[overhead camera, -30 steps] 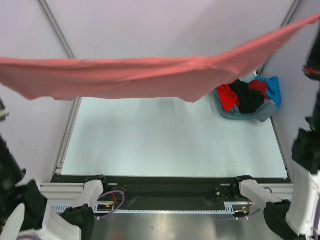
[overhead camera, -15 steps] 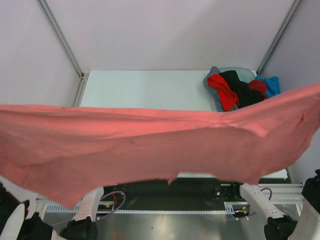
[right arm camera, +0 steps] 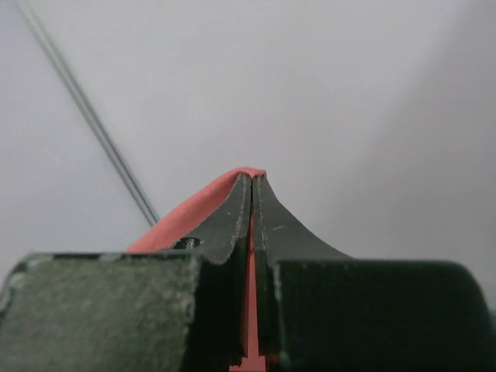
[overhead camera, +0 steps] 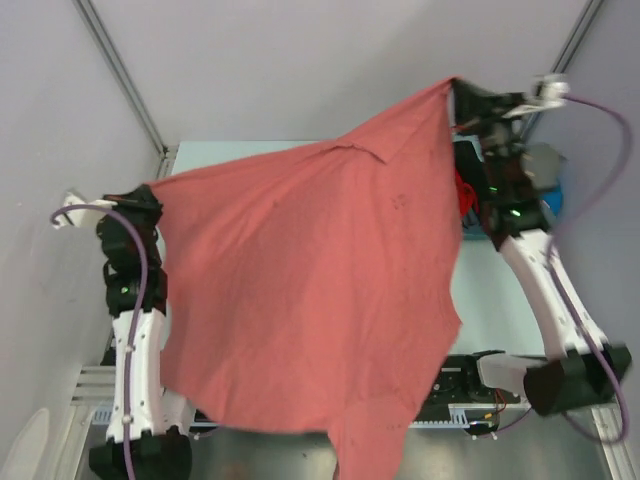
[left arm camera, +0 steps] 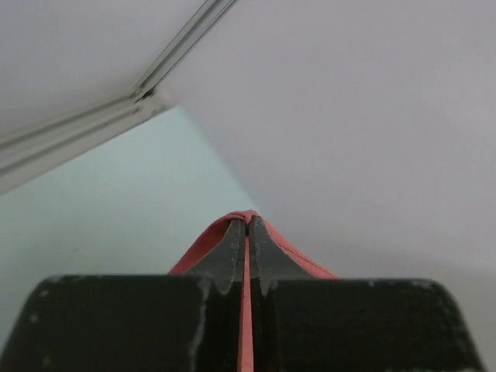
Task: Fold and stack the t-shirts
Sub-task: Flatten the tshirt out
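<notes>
A salmon-red t-shirt [overhead camera: 320,290] hangs spread in the air between my two grippers and hides most of the table in the top view. My left gripper [overhead camera: 148,196] is shut on its left corner, and my right gripper [overhead camera: 452,92] is shut on its upper right corner, higher and farther back. Its lower edge droops toward the arm bases. In the left wrist view the left gripper [left arm camera: 248,222] pinches a thin red fold of the shirt [left arm camera: 200,246]. The right gripper [right arm camera: 253,178] likewise clamps the shirt's edge [right arm camera: 194,208]. More t-shirts, red [overhead camera: 466,203] and blue [overhead camera: 553,200], show behind the right arm.
The grey-blue basin [overhead camera: 545,160] sits at the table's far right corner, mostly hidden by the right arm. Pale walls with metal frame posts [overhead camera: 120,75] close in the table [overhead camera: 490,310] at the left, back and right.
The shirt was stretched wide close to the camera, then dropped lower. Now both arms have reached out over the table and are in view, with the shirt hanging between them, right corner highest.
</notes>
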`<state>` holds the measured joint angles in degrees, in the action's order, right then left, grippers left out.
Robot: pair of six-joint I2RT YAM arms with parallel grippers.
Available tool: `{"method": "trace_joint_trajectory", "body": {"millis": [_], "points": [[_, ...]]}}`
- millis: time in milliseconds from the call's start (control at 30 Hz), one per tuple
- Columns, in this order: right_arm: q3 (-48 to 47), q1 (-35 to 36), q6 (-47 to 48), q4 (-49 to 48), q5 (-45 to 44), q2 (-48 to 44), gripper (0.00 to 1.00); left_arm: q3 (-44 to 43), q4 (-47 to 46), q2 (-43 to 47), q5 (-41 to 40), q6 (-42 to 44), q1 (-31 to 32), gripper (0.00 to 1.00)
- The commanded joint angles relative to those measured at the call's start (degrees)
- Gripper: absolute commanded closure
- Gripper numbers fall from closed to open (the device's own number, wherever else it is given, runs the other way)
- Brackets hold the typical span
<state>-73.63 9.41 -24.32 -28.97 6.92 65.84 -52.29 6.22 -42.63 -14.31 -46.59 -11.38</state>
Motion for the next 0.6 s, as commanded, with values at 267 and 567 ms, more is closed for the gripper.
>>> {"method": "trace_joint_trajectory", "body": {"millis": [267, 567], "points": [[-4.8, 3.0, 1.5, -14.4, -4.4, 35.4, 1.00, -2.8, -26.1, -43.8, 3.1, -1.5, -1.0, 1.00], [-28.1, 3.2, 0.0, 5.4, -1.6, 53.1, 1.00, -28.9, -15.6, -68.2, 11.3, -2.8, -3.6, 1.00]]}}
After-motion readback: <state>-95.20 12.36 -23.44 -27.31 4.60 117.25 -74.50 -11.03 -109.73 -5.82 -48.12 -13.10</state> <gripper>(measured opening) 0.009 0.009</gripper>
